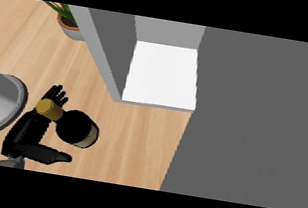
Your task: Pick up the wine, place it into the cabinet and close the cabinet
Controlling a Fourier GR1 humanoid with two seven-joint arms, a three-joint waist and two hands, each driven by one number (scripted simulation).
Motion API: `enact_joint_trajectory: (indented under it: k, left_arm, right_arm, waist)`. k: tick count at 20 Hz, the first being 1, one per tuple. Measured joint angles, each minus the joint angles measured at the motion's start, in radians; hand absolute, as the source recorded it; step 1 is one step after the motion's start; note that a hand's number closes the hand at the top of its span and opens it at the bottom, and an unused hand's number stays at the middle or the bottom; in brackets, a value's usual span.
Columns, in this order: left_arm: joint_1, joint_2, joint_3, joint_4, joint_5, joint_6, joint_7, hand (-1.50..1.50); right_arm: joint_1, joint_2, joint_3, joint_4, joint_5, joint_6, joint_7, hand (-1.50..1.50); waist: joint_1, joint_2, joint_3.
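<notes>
Standing at lower left, the wine shows a gold cap and dark body, seen from above and leaning toward the left. The left hand lies against its left side, fingers stretched up past the cap, thumb jutting right below the bottle; whether it truly grips, cannot tell. The right hand shows nowhere. The cabinet sits at the top centre, door swung open at right, white shelf bare, likely left open to receive it. A plant stands left of the cabinet.

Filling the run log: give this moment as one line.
left robot hand: shut on wine bottle | bottle: tilted over counter | cabinet: door open, shelf bare | right robot hand: unseen
</notes>
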Motion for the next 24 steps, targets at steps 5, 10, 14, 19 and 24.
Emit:
enact_joint_trajectory:
  k: [5,10,14,19,24]
  left_arm:
    - [-0.031,-0.001,-0.002,0.108,0.010,-0.054,-0.041,-1.50]
    - [-0.078,0.001,-0.002,0.211,-0.002,-0.078,-0.094,-1.50]
    - [-0.120,0.008,0.002,0.275,-0.015,-0.081,-0.134,-1.50]
    - [-0.149,-0.014,0.010,0.322,-0.011,-0.072,-0.189,1.50]
    - [-0.165,-0.016,0.017,0.368,-0.006,-0.082,-0.233,1.50]
  right_arm:
    - [0.003,-0.011,0.032,-0.002,0.005,-0.024,-0.004,-1.50]
    - [-0.002,-0.023,0.041,0.000,0.008,-0.042,-0.007,-1.50]
    - [-0.003,-0.038,0.045,-0.001,0.011,-0.056,-0.008,-1.50]
    - [-0.005,-0.062,0.027,-0.003,0.011,-0.060,-0.004,-1.50]
    - [0.017,-0.072,0.043,-0.001,0.011,-0.064,-0.042,-1.50]
  waist:
    - [-0.002,-0.001,0.000]
    - [0.000,0.000,0.000]
    - [-0.001,0.000,0.000]
    - [0.001,0.000,0.000]
    - [0.004,-0.001,0.001]
